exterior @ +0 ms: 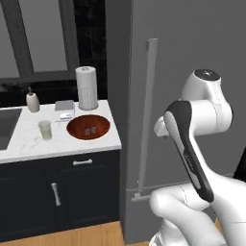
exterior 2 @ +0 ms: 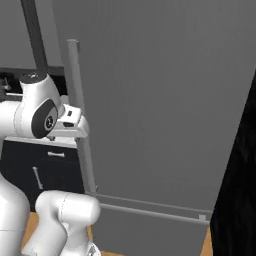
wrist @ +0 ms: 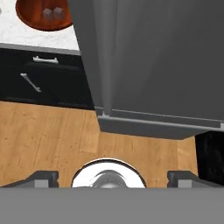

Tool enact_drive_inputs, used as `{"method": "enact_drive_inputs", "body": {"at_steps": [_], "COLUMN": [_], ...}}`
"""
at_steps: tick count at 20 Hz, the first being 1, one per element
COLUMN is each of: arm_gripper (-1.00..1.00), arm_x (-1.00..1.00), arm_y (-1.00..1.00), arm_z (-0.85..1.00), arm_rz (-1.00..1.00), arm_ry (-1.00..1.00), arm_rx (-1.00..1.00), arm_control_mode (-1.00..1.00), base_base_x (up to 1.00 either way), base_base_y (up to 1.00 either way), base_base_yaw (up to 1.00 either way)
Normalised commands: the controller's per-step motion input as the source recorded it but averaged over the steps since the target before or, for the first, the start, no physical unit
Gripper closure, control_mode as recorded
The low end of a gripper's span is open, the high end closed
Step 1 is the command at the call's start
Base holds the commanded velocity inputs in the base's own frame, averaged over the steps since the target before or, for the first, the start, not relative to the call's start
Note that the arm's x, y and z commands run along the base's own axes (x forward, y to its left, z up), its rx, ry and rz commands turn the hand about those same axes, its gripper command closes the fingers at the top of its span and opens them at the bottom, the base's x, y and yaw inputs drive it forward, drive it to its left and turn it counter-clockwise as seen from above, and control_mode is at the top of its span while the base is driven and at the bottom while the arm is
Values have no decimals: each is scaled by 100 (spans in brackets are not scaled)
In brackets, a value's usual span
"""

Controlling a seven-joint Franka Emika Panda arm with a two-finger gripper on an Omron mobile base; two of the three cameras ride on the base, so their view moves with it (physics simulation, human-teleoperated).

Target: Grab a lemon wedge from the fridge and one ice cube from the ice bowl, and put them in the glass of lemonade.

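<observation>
Since the fridge (exterior: 192, 62) is shut tight, no lemon wedge anywhere in sight yet, presumably still inside behind the door. Going by the left base view first: long vertical handle (exterior: 146, 115) running down the door's left edge, arm bent just in front of it. On the white marble counter (exterior: 29, 144) beside the fridge: the ice bowl (exterior: 88, 127), reddish-brown and shallow, with two ice cubes (exterior: 90, 130) sitting in the middle; the glass of lemonade (exterior: 45, 129) just left of it, pale liquid roughly filling it; soap dispenser (exterior: 32, 102) and paper towel roll (exterior: 87, 88) further back.

Right base view: same grey door, handle bar close to the wrist, hand (exterior 2: 70, 122) pointing down near it but not touching as far as can be told.

Hand view: looking down at the wood floor (wrist: 48, 135) and the fridge's bottom edge, fingertips (wrist: 41, 177) far apart at the two lower corners, so gripper (wrist: 111, 177) spread wide and holding nothing. Bowl with both cubes up in the top left corner.

Stuff that could go wrong, just guessing: approaching the handle off-centre and closing on air or skidding off the bar; door swinging into the arm or base if parked too close; later, knocking the glass, given how near the bowl it stands
</observation>
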Motion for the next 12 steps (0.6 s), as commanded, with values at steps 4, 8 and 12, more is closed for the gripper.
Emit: {"method": "enact_drive_inputs", "body": {"at_steps": [4, 8, 12], "arm_gripper": [-100, -100, -100], "arm_x": [0, 0, 0], "arm_y": [0, 0, 0], "arm_z": [0, 0, 0], "arm_rz": [0, 0, 0], "arm_ry": [0, 0, 0], "arm_rx": [0, 0, 0], "arm_control_mode": [100, 100, 100], "base_base_x": [21, 61, 68], "base_base_y": [100, 99, 42], "base_base_yaw": [-9, -25, -18]}}
